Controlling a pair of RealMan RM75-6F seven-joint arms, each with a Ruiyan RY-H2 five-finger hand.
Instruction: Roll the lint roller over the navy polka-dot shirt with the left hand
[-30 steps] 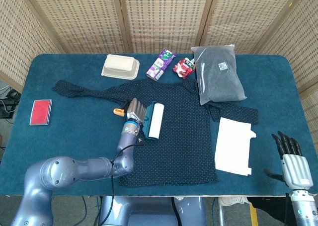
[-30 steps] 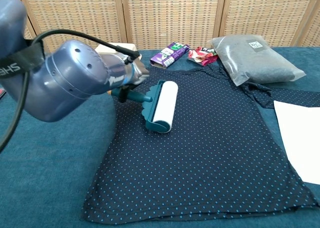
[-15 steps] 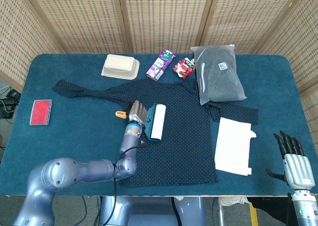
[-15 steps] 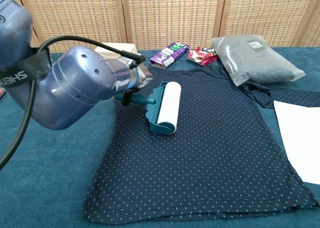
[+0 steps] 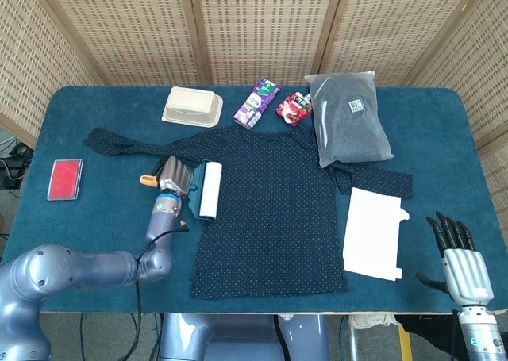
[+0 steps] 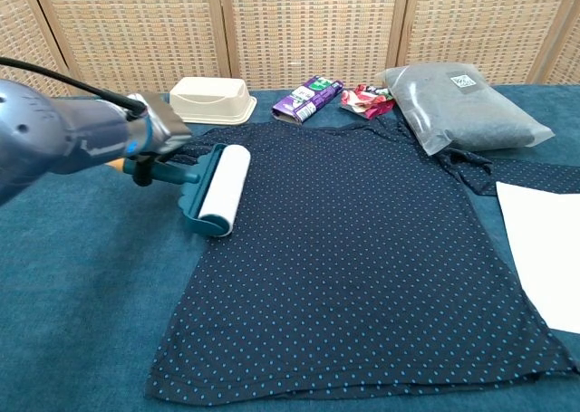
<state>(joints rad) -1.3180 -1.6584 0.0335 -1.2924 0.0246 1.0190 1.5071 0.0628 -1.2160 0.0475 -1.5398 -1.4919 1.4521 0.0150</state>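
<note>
Since the earlier frames the left hand [image 5: 175, 176] and the lint roller [image 5: 209, 190] have travelled toward the robot's left, from the middle of the shirt to its left edge. The fingers are clamped on the teal handle, whose orange end [image 5: 147, 180] projects beyond them on the outer side. The white cylindrical roll lies just inboard of the fingers, resting on the left edge of the navy polka-dot shirt [image 5: 274, 210], with its teal scalloped frame [image 6: 193, 190] between roll and fingers. The shirt is a thin fabric with small light-blue dots, spread flat on the blue felt-like tabletop [image 5: 103, 210].

Beyond the fingers stands a beige moulded lidded box [image 5: 192, 106]; its contents cannot be seen. Farther toward the right are a purple drink carton [image 5: 256, 103], a red crinkled snack pouch [image 5: 293, 108] and a clear plastic bag [image 5: 346, 117] filled with dark grey material, which overlaps the shirt's shoulder. A white folded sheet [image 5: 374, 232] lies beside the shirt's right sleeve.

Only the head view shows the red rectangular case [image 5: 64, 178] outboard of the left hand and the right hand [image 5: 459, 260], fingers apart and holding nothing, at the near table edge. The chest view shows the roller's frame more closely.
</note>
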